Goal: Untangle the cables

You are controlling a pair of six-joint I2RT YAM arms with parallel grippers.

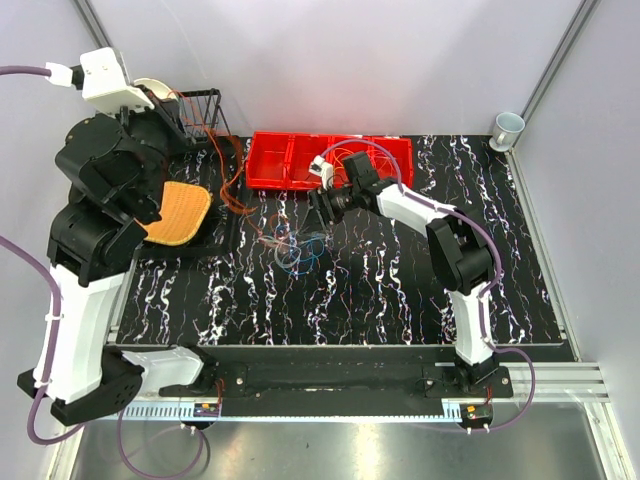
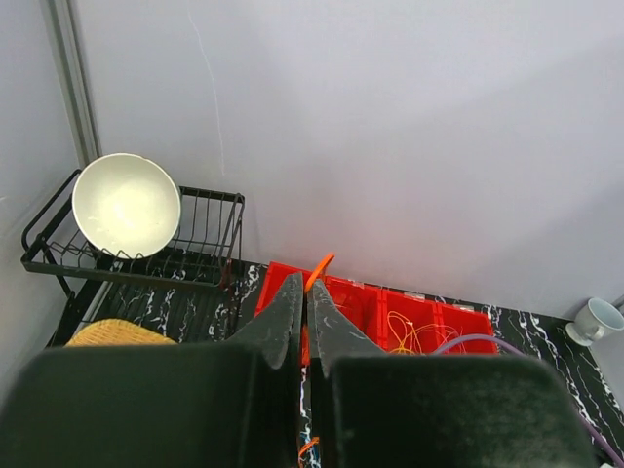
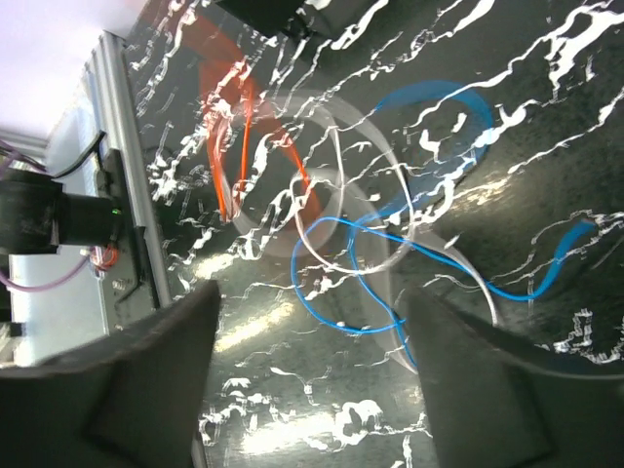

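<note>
A tangle of cables [image 1: 295,248] lies on the black marbled table, left of centre: blue [image 3: 390,292] and white [image 3: 336,185] loops overlap, with an orange cable [image 3: 234,146] at their edge. That orange cable [image 1: 228,175] rises from the table towards the raised left gripper [image 1: 180,112] by the rack. The left gripper [image 2: 305,285] is shut on it, and an orange end [image 2: 320,268] sticks out past the fingertips. The right gripper [image 1: 318,205] hangs open just above the blue and white loops. The right gripper [image 3: 312,322] has nothing between its fingers.
A red divided tray [image 1: 330,160] stands at the back, and one of its bins holds a yellow cable [image 2: 419,331]. At the back left are a black wire rack [image 1: 205,110] with a white bowl [image 2: 127,205] and a woven yellow mat [image 1: 175,215]. A cup [image 1: 507,128] stands back right.
</note>
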